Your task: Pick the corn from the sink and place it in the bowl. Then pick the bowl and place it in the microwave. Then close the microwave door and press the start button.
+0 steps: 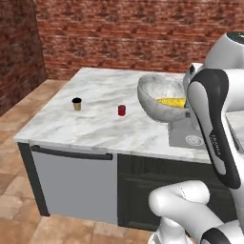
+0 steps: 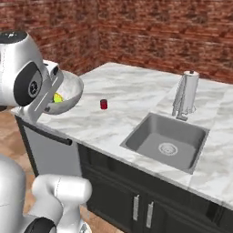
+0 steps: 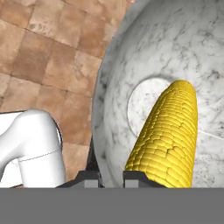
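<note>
The mottled grey-white bowl (image 1: 157,93) hangs tilted in the air, held by its rim. The yellow corn (image 1: 172,101) lies inside it. In the hand view my gripper (image 3: 110,177) is shut on the bowl (image 3: 175,52). One fingertip sits outside the rim and the other inside, beside the corn (image 3: 168,135). Floor tiles show past the rim. In the right base view the bowl (image 2: 70,91) with the corn (image 2: 58,97) sits by my hand, over the counter's left front corner. The grey steel sink (image 2: 166,141) lies to the right. The microwave is out of view.
A small red cup (image 1: 121,110) and a small tan cup (image 1: 76,103) stand on the marble counter (image 1: 95,121). The red cup (image 2: 103,104) is just right of the bowl. A faucet (image 2: 179,102) rises behind the sink. Brick walls close the back.
</note>
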Robot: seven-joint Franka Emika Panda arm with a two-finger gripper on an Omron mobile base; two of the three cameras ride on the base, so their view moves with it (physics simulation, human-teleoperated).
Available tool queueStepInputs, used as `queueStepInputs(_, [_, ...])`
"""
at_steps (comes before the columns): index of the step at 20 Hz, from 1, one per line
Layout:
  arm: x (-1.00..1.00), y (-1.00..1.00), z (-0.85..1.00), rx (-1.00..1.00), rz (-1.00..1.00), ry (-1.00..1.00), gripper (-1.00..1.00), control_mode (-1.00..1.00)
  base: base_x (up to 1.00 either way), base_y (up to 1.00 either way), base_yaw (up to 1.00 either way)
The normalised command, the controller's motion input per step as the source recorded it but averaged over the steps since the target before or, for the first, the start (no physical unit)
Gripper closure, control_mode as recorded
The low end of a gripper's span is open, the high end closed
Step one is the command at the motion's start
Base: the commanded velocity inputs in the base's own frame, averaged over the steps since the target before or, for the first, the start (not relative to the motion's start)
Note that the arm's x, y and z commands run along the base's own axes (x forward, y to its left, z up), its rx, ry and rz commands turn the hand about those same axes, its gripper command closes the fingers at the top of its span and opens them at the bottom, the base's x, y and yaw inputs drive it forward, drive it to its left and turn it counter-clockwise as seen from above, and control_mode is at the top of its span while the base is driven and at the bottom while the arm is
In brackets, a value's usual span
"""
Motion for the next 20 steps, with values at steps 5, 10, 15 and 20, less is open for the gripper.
queueStepInputs(5, [0.0, 0.0, 0.0, 0.0, 0.0, 0.0, 1.0, 1.0, 0.0, 0.33, 0.85])
queueStepInputs(10, [0.0, 0.0, 0.0, 0.0, 0.0, 0.0, 1.0, 1.0, 0.22, 0.45, 0.74])
queueStepInputs(15, [0.0, 0.0, 0.0, 0.0, 0.0, 0.0, 1.0, 1.0, 0.44, 0.64, 0.63])
queueStepInputs(20, [0.0, 0.0, 0.0, 0.0, 0.0, 0.0, 1.0, 1.0, 0.78, 0.67, 0.5])
